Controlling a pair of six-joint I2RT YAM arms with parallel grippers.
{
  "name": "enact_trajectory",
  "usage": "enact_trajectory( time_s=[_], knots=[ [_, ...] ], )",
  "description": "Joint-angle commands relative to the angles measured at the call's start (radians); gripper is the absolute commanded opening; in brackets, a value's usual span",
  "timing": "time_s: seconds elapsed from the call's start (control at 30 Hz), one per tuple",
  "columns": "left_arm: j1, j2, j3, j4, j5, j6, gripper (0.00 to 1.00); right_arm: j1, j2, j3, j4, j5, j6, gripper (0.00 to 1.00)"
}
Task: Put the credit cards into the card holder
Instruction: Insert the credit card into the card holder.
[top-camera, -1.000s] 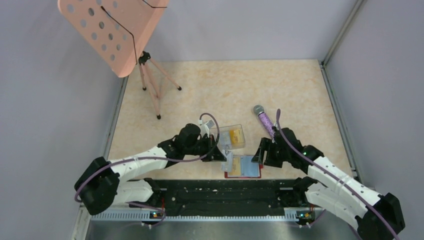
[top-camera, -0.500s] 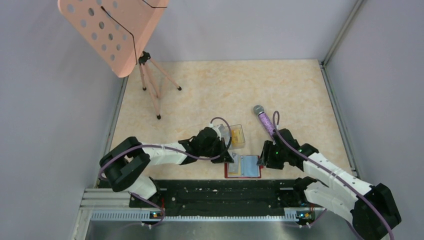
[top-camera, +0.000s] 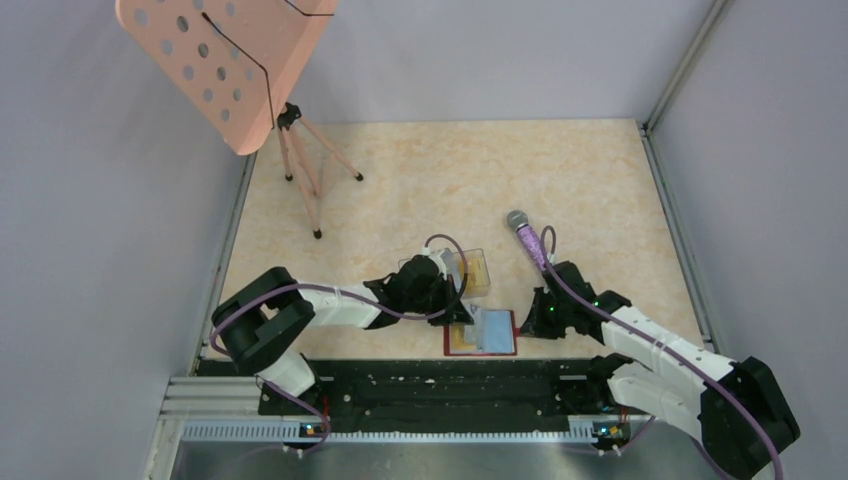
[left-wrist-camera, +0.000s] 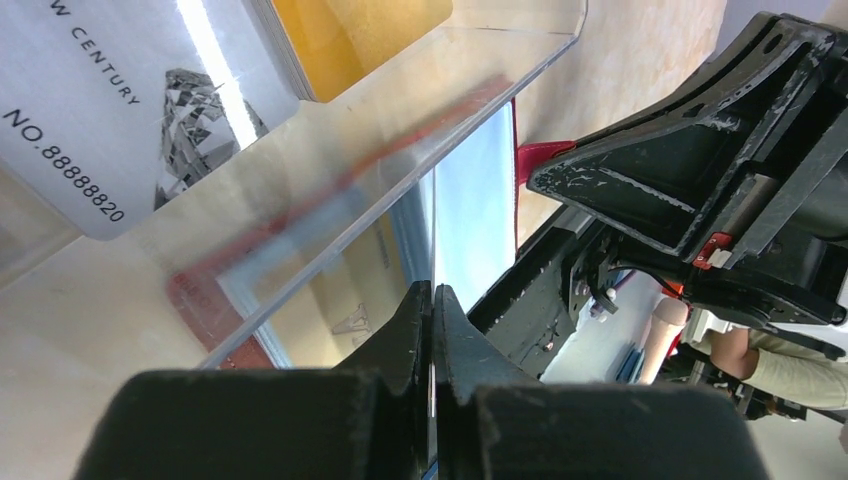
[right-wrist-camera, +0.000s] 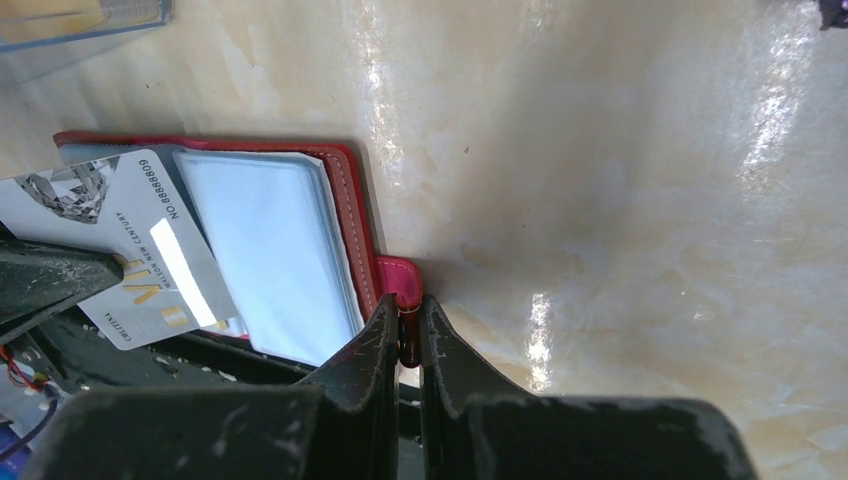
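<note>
Marbled counter (top-camera: 450, 170) carries the red card holder (right-wrist-camera: 275, 250), its tab (right-wrist-camera: 400, 272) pinched by the right end effector (right-wrist-camera: 402, 310); the left end effector (left-wrist-camera: 432, 300) nips a thin, stiff, probably slippery card (right-wrist-camera: 120, 225) edgewise above it.

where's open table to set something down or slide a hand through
Widest bare patch: the far half of the table, between the music stand and the microphone. Also free: the right side beyond the microphone, up to the table's right edge. Crowded: near centre, where the clear box, card holder, left gripper and right gripper bunch together.
</note>
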Motion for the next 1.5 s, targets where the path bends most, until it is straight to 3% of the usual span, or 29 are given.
enact_trajectory(
  time_s=[0.0, 0.4, 0.83, 1.13, 1.47],
  knots=[
    [-0.005, 0.013, 0.011, 0.085, 0.015, -0.027, 0.00, -0.005, -0.023, -0.016, 0.035, -0.013, 0.004, 0.00],
    [-0.011, 0.022, -0.015, 0.107, -0.007, -0.089, 0.00, -0.005, -0.029, -0.032, 0.041, -0.030, 0.011, 0.00],
    [-0.014, -0.090, -0.013, -0.061, -0.087, -0.060, 0.00, -0.005, -0.031, -0.042, 0.044, -0.032, 0.006, 0.00],
    [-0.014, -0.038, 0.017, -0.106, -0.067, -0.052, 0.00, -0.006, -0.030, -0.047, 0.042, -0.032, 0.003, 0.00],
    [-0.019, 0.011, 0.019, -0.017, -0.004, -0.070, 0.00, -0.005, -0.021, -0.048, 0.044, -0.031, -0.002, 0.00]
  ],
)
